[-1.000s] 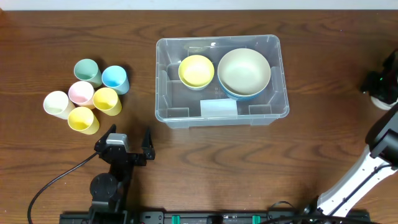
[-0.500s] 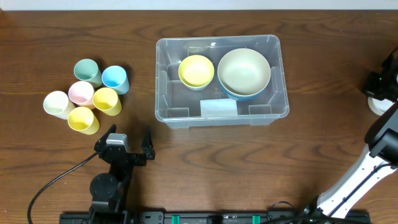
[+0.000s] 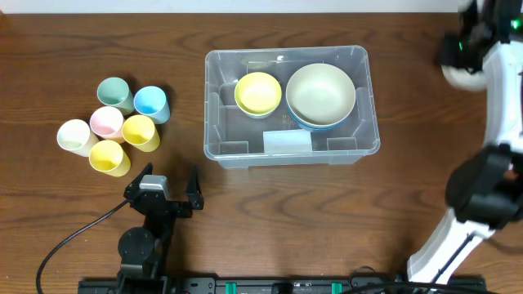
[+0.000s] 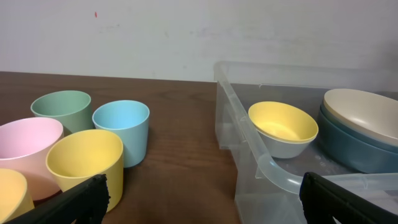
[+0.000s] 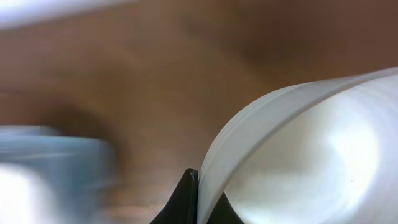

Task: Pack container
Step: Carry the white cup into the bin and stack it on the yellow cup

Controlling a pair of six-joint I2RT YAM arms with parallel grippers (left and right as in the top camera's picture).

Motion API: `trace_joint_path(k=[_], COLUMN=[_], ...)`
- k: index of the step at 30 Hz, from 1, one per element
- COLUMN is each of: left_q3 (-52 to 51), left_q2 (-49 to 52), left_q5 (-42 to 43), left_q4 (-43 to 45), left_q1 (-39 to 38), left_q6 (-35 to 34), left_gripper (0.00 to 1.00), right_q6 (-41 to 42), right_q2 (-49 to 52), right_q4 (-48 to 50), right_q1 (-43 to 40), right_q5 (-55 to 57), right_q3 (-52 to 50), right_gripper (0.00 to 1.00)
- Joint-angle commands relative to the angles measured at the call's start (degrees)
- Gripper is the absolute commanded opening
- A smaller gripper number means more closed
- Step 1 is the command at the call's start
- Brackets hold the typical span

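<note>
The change we see is on the right. The right gripper (image 5: 194,198) has swung from the middle of the right edge to the upper right corner of the overhead view, and a white vessel (image 3: 462,77) has come up with it. Its wrist view is smeared by motion. We can only make out a dark fingertip pinched against the pale curved rim, so we judge the jaws closed on it, though the far finger is hidden.

The container (image 3: 245,155) has not shifted. It sits at the centre of the frame, already holding a yellow bowl (image 3: 258,91) and a cream bowl (image 3: 320,91). We read this as the carry towards the bin having begun.

The left gripper (image 3: 171,181) waits at lower left with its fingers spread wide and nothing between them. The cups (image 3: 114,126) cluster untouched at the left.
</note>
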Motion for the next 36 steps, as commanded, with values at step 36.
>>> trace_joint_path(k=[36], left_q3=[-0.9], left_q2=[-0.1], left_q5=[0.9], left_q4=[-2.0], left_q1=[0.2], left_q6=[0.3], left_gripper=[0.98], right_q6=[1.2], right_q2=[19.5], right_q4=[11.8], right_q1=[51.1], right_q5=[17.3], right_q3=[3.4], right_gripper=[0.01])
